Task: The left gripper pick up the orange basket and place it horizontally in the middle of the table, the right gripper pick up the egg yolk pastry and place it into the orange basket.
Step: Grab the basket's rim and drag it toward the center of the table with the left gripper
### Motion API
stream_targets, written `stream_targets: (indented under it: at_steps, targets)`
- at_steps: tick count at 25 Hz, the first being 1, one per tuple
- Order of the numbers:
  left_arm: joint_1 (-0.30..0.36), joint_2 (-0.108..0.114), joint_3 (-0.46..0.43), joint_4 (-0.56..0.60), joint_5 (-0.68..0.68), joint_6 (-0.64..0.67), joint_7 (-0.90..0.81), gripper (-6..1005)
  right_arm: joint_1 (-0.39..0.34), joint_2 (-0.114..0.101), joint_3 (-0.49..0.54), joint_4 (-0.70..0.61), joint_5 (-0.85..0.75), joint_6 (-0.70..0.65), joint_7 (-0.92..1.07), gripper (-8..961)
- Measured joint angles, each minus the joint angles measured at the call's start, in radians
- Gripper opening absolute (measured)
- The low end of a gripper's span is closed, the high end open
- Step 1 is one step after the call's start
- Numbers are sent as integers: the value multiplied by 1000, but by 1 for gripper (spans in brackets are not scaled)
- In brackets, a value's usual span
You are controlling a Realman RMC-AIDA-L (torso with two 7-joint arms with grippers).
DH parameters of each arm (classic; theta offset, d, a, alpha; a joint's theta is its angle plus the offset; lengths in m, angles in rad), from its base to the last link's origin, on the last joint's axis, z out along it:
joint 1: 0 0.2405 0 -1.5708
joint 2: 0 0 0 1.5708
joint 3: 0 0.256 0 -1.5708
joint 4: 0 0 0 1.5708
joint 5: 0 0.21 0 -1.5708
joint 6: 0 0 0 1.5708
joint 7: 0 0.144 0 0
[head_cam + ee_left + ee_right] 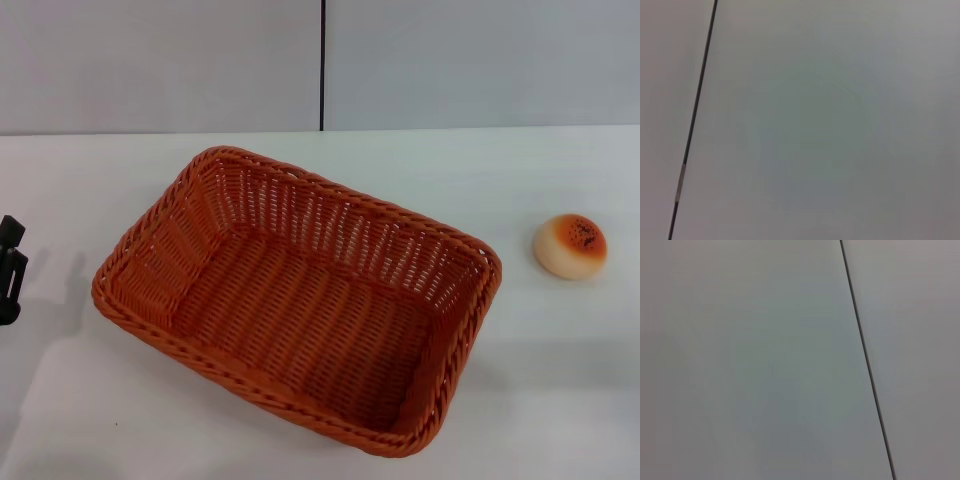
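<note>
At far left edge of the head frame, my left gripper (10, 270) shows only as a dark sliver, low over the table (560, 380), well clear of the basket. Can't tell whether it's spread or pinched. Right gripper isn't in the head frame at all; can't say anything about it.

Orange basket (300, 300) sits centre-left of frame, upright, mouth up, empty, but skewed: long axis runs from upper left down to lower right. Egg yolk pastry (570, 246) is alone at right of frame, mid-height, well apart from the basket's right corner.

My read: step one isn't finished. The basket is roughly central but not square to the table edge, so the left arm's job is still open and the pastry untouched.

Next move calls for me to come in from the left, get over the near-left rim, bite the braided edge, lift, rotate to horizontal and set down. Sloped wicker wall means a rim grip, not a side grip.

Nothing stands between the left gripper and the rim. Both wrist views show only a pale wall panel (840, 125) with a dark seam (865, 360), so no close-range help for alignment.
</note>
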Motion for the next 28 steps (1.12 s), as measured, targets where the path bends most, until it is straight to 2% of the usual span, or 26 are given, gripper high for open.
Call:
stream_targets:
  at_steps: [11,16,17,18,24,26,27,28]
  targets:
    - [-8,2,1,8,0,9,-13,468,4,0,-4,0,-3,23,-6,501]
    - [-29,5,62,79,5,59,-26,484,3,0,-1,0,-3,25,-6,501]
    - [-44,5,74,133,5,55,-72,488,5,0,0,0,-3,24,-6,501]
    - [-44,5,74,133,5,55,-72,491,5,0,0,0,-3,24,-6,501]
    - [-96,4,128,408,7,10,-406,511,10,0,1,-4,-3,15,-7,501]
    - [-111,4,146,509,9,-2,-526,518,10,0,1,-4,-3,18,-7,501]
    - [-124,5,182,618,16,-17,-641,521,9,0,1,-4,-1,22,-6,501]
    - [-124,5,182,618,16,-17,-641,521,9,0,1,-4,-1,22,-6,500]
